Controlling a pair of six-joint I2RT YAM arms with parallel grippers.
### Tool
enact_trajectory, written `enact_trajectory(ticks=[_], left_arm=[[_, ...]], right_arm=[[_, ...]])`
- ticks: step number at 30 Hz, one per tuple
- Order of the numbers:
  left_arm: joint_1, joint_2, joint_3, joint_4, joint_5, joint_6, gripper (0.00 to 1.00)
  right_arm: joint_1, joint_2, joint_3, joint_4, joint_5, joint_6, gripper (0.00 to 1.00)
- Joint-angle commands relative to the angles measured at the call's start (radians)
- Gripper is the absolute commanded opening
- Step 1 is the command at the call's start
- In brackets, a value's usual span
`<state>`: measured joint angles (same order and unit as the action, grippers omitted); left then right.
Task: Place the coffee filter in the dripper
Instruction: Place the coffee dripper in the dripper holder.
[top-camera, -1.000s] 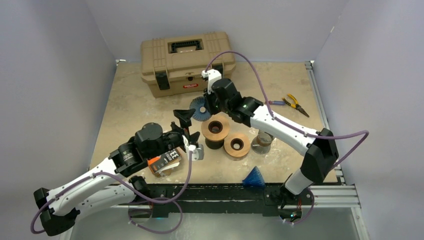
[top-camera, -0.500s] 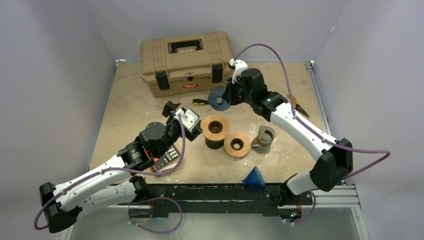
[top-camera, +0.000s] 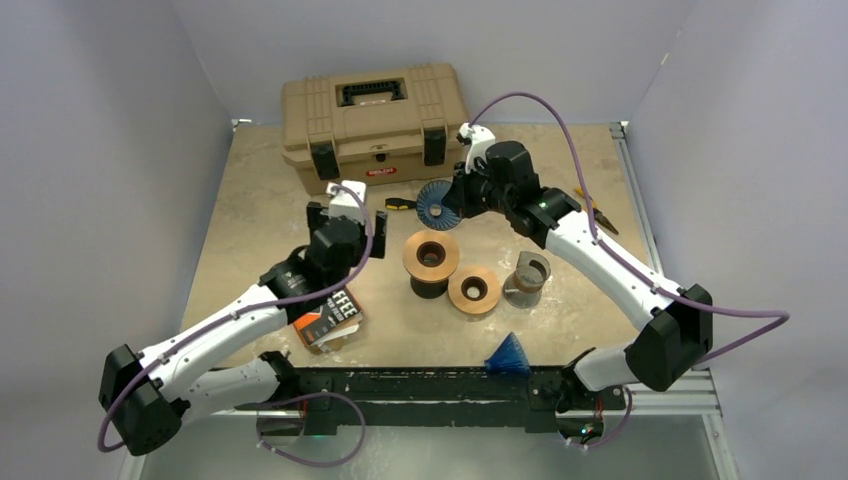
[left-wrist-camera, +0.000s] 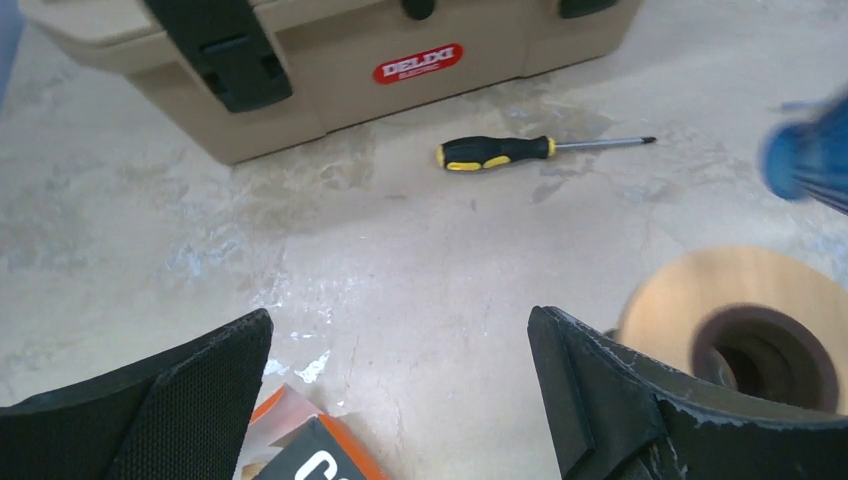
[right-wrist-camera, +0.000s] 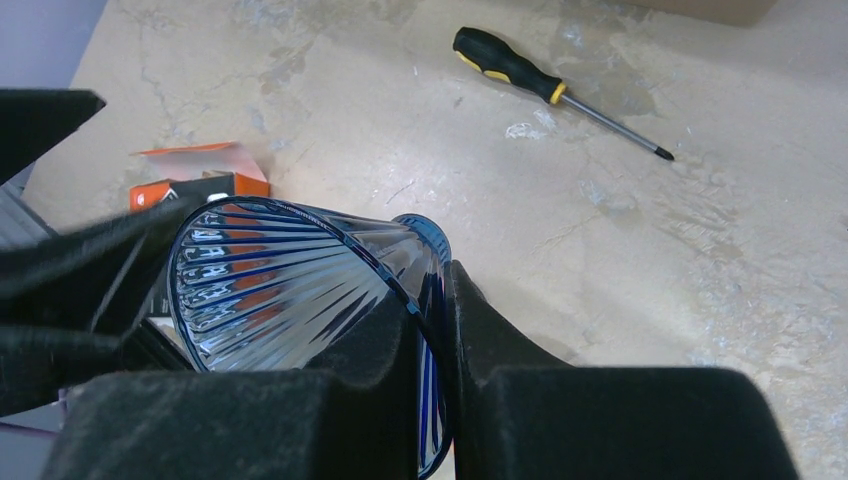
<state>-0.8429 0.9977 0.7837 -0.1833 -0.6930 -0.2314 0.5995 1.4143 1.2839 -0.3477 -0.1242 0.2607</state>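
My right gripper (top-camera: 450, 200) is shut on the rim of a blue ribbed cone, the coffee filter (top-camera: 435, 204), and holds it tilted in the air between the toolbox and the drippers. In the right wrist view its wall is pinched between the fingers (right-wrist-camera: 435, 300), and the filter's mouth (right-wrist-camera: 280, 290) faces left. A brown round dripper (top-camera: 431, 259) stands mid-table, a second dripper (top-camera: 474, 290) beside it. My left gripper (top-camera: 325, 212) hovers wide open left of them with nothing between the fingers (left-wrist-camera: 400, 345); the dripper (left-wrist-camera: 745, 300) shows at its right.
A tan toolbox (top-camera: 375, 125) stands at the back. A screwdriver (top-camera: 398, 203) lies before it. There are pliers (top-camera: 590, 208) at the right, a glass jar (top-camera: 527, 278) by the drippers, an orange-black box (top-camera: 330, 318) front left and another blue cone (top-camera: 508, 355) at the front edge.
The right arm carried the blue filter rightward and back from beside the left gripper. The left arm swung left and toward the toolbox, staying open.
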Motion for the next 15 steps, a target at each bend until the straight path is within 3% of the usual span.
enact_trajectory(ticks=[1,8,15], left_arm=[[0.157,0.022,0.037,-0.044,0.202,-0.191,1.0],[0.312,0.109,0.068,-0.081,0.444,-0.237,1.0],[0.347,0.162,0.069,-0.074,0.601,-0.284,1.0]], right_arm=[[-0.003,-0.043,0.001,-0.003,-0.028,0.003,0.0],[-0.004,-0.064,-0.025,0.001,-0.073,-0.008,0.0],[-0.004,-0.064,-0.031,-0.01,-0.164,-0.017,0.0]])
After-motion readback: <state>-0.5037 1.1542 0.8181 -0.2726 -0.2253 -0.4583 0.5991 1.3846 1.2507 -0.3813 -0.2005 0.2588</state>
